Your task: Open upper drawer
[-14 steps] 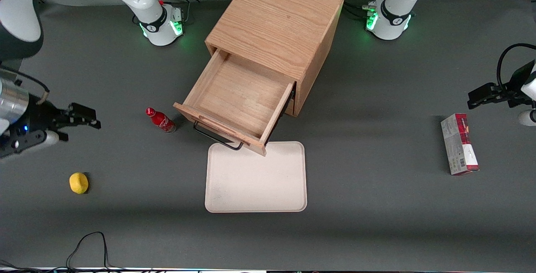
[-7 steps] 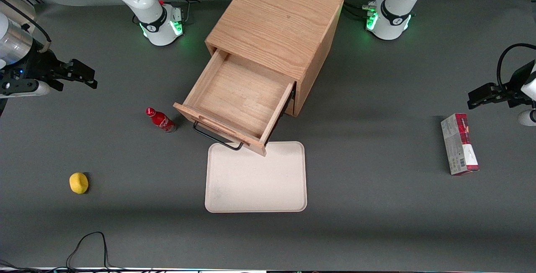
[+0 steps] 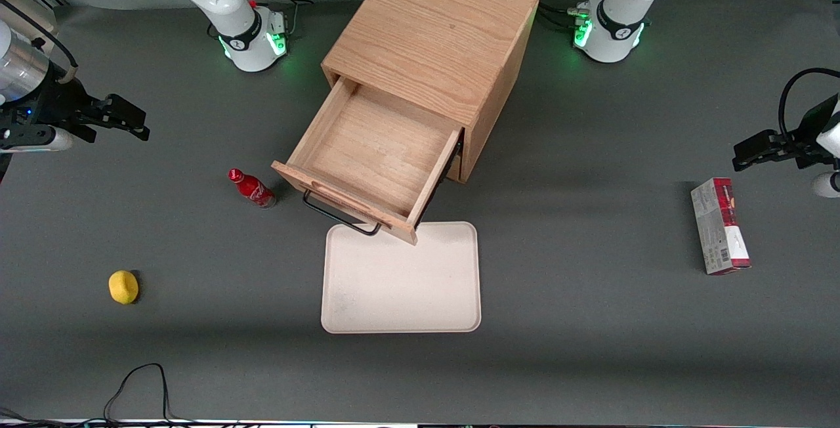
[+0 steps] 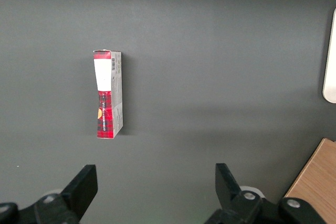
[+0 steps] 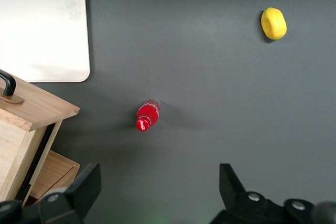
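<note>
The upper drawer [image 3: 377, 146] of the light oak cabinet [image 3: 433, 34] stands pulled far out, its shallow wooden box empty. Its black bar handle [image 3: 340, 218] hangs over the edge of the tray. My right gripper [image 3: 134, 123] is open and empty. It hovers toward the working arm's end of the table, well apart from the drawer and farther from the front camera than the red bottle. In the right wrist view the open gripper [image 5: 157, 184] is above bare mat, with the drawer's front [image 5: 37, 109] and handle [image 5: 8, 83] in sight. The bottom drawer's front is hidden.
A red bottle [image 3: 252, 188] lies beside the drawer front and shows in the right wrist view [image 5: 147, 115]. A yellow lemon-like object [image 3: 123, 286] lies nearer the camera. A white tray [image 3: 400, 297] lies in front of the drawer. A red-grey box [image 3: 718, 224] lies toward the parked arm's end.
My right gripper has moved away from the front camera, from level with the bottle to farther back, staying open. The drawer has not moved.
</note>
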You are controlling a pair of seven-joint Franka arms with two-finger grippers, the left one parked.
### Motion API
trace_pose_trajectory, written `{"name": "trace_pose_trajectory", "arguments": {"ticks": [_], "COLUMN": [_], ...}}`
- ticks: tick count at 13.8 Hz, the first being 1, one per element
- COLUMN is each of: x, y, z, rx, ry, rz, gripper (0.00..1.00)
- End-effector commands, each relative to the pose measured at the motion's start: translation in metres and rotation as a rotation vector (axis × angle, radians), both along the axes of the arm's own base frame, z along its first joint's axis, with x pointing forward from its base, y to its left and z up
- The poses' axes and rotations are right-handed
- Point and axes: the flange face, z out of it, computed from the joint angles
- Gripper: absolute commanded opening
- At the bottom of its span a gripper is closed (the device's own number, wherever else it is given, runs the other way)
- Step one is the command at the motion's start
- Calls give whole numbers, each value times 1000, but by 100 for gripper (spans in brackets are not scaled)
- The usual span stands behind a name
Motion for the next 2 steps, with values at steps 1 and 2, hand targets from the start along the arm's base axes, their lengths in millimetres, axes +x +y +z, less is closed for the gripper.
{"name": "trace_pose_trajectory", "arguments": {"ticks": [1, 2], "x": [10, 10], "y": [5, 4], "z": [2, 3], "rx": [-5, -2], "ry": [-3, -4], "rz": [-119, -135], "gripper": [100, 100]}}
